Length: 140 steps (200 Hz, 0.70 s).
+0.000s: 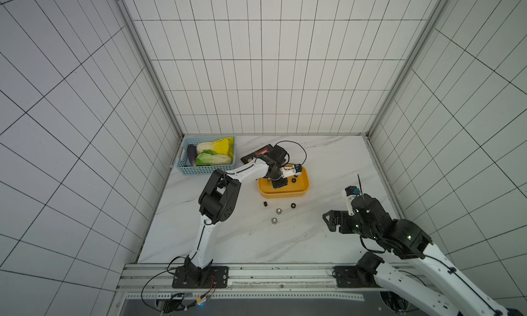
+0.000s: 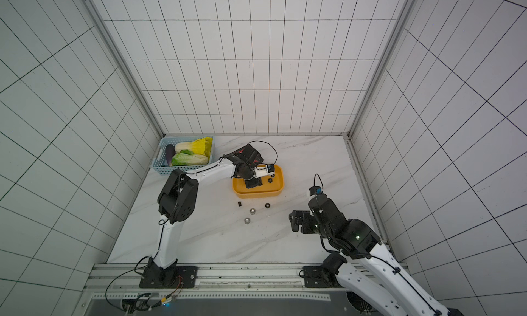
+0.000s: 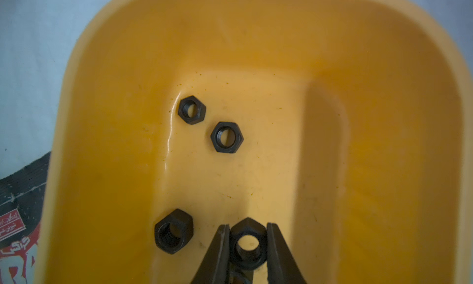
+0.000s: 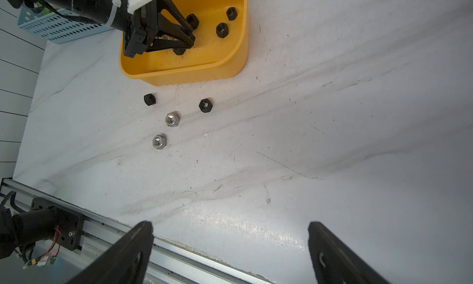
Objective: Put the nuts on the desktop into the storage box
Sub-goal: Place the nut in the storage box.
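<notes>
The left end effector (image 3: 248, 226) reaches down into the storage box (image 1: 285, 194), its jaws pinching a black nut (image 3: 245, 261) by its flats. Whether the nut touches the floor of the box, I cannot tell. At least four other nuts (image 3: 184, 223) lie inside already. The step in hand looks like the drop: the jaws need to part, then rise straight out, clear of the wall. In front of the box, four nuts remain on the tabletop (image 1: 328, 163), a black pair (image 4: 202, 102) and a silver pair (image 4: 176, 121). Farther right, the right end effector (image 4: 230, 227) hovers spread wide and empty, too far off to take one.
</notes>
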Motion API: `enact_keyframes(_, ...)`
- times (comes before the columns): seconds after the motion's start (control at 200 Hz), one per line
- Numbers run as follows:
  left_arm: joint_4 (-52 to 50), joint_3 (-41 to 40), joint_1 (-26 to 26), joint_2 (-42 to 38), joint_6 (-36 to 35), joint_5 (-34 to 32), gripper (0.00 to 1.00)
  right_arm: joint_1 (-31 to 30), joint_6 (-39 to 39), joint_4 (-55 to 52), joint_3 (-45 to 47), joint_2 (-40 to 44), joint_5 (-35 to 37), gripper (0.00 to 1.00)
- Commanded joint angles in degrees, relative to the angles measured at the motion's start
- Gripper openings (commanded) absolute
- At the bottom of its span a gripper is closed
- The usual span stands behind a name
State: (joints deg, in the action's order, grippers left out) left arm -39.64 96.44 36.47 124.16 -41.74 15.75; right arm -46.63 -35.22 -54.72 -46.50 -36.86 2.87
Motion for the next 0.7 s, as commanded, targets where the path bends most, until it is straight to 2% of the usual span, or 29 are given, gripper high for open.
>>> enact_keyframes(0.0, 1.01, 1.59, 0.49, 0.29, 0.84, -0.71, 0.22, -0.48, -0.37, -0.63, 0.36, -0.22, 1.26, 0.97)
enact_keyframes(0.315, 0.74, 2.44, 0.49, 0.56, 1.96, -0.74, 0.26, -0.48, -0.37, -0.56, 0.36, -0.23, 1.18, 0.97)
enact_keyframes(0.425, 0.61, 2.92, 0.48, 0.5, 2.52, -0.81, 0.3, -0.48, -0.31, -0.54, 0.44, -0.14, 1.09, 0.97)
enact_keyframes(0.545, 0.62, 3.46, 0.46, 0.47, 2.89, -0.98, 0.38, -0.5, -0.34, -0.68, 0.49, 0.08, 0.99, 0.97)
enact_keyframes(0.695, 0.59, 4.01, 0.53, 0.69, 3.15, -1.42, 0.4, -0.48, -0.37, -0.69, 0.43, 0.4, 0.99, 0.97)
